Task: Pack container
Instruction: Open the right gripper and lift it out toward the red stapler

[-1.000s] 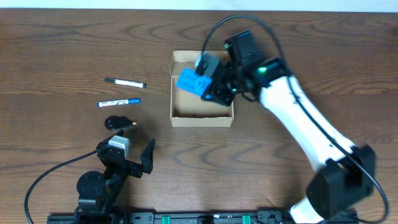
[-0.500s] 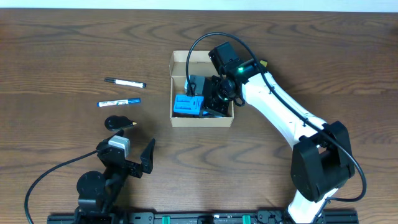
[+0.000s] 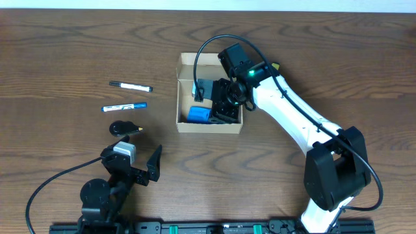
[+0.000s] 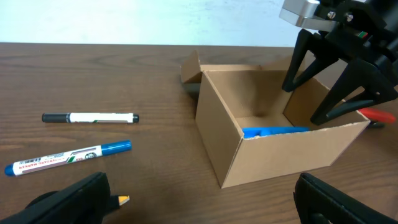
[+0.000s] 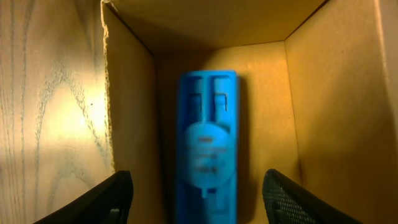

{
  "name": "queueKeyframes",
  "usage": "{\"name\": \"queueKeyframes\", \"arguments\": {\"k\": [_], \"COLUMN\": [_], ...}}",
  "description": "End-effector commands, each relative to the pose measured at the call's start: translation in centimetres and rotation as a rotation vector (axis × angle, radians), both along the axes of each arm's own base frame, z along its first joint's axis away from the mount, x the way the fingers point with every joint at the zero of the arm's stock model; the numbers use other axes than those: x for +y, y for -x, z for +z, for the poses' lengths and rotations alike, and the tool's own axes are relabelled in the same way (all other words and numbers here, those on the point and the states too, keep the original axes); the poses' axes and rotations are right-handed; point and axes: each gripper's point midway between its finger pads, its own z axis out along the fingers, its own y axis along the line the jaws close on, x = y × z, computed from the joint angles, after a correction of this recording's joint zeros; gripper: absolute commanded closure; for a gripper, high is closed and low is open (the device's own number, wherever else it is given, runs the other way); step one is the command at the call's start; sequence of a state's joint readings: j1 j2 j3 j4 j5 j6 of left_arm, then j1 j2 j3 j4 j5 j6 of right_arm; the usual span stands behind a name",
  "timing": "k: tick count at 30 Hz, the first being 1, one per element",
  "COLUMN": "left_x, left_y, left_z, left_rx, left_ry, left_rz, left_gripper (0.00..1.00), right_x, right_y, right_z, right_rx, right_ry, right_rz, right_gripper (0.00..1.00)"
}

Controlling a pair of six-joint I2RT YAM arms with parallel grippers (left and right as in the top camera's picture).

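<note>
The tan cardboard container (image 3: 185, 123) stands open at the table's middle, its flap at the back; it also shows in the left wrist view (image 4: 298, 152) and the right wrist view (image 5: 323, 93). A blue flat object (image 3: 199, 114) lies on its floor, seen in the left wrist view (image 4: 273, 131) and the right wrist view (image 5: 207, 143). My right gripper (image 3: 220, 104) is open inside the box, its fingers apart from the blue object on either side (image 5: 196, 199). My left gripper (image 3: 140, 166) is open and empty near the front left, above the table (image 4: 202, 199).
A black-capped white marker (image 3: 130, 86) (image 4: 90, 117) and a blue marker (image 3: 123, 106) (image 4: 68, 157) lie left of the box. A black object with a yellow tip (image 3: 123, 129) lies near my left gripper. A red-tipped thing (image 4: 379, 115) lies behind the box's right.
My right gripper carried the blue object down into the box and let it go; the object now lies flat on the box floor. The left arm has not moved.
</note>
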State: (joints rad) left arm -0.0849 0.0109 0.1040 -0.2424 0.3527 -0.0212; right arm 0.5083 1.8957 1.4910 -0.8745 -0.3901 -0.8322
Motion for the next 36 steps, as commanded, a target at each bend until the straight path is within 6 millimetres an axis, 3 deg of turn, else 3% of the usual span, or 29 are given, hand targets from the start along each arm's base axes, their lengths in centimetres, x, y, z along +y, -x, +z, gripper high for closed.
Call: {"name": "queueKeyframes", "arguments": {"k": [1, 4, 10, 13, 16, 21, 27, 36], "left_x": [0.1, 0.1, 0.1, 0.1, 0.1, 0.1, 0.1, 0.1], "left_y": [0.0, 0.0, 0.0, 0.0, 0.0, 0.0, 0.0, 0.0], "left_z": [-1.2, -1.2, -1.2, -1.2, -1.2, -1.2, -1.2, -1.2], "left_rx": [0.019, 0.019, 0.019, 0.019, 0.019, 0.019, 0.019, 0.019], "left_ry": [-0.015, -0.015, -0.015, -0.015, -0.015, -0.015, -0.015, -0.015], "left_rz": [0.0, 0.0, 0.0, 0.0, 0.0, 0.0, 0.0, 0.0], "left_gripper": [0.05, 0.05, 0.04, 0.05, 0.05, 0.05, 0.05, 0.05], "right_x": [0.5, 0.7, -0.3, -2.9, -6.6, -13.4, -19.7, -23.8], "right_y": [0.0, -0.5, -1.8, -3.5, -5.4, -7.5, -7.9, -4.5], "right_z": [0.9, 2.6, 9.1, 11.8, 13.0, 11.8, 9.1, 2.2], "right_rx": [0.003, -0.006, -0.076, -0.133, -0.144, -0.066, -0.001, 0.054], "right_ry": [-0.027, -0.049, -0.12, -0.129, -0.124, -0.1, -0.05, 0.145], "right_rz": [-0.013, -0.06, -0.198, -0.372, -0.606, -0.909, -1.069, -0.979], "right_gripper": [0.32, 0.34, 0.36, 0.34, 0.33, 0.34, 0.33, 0.32]}}
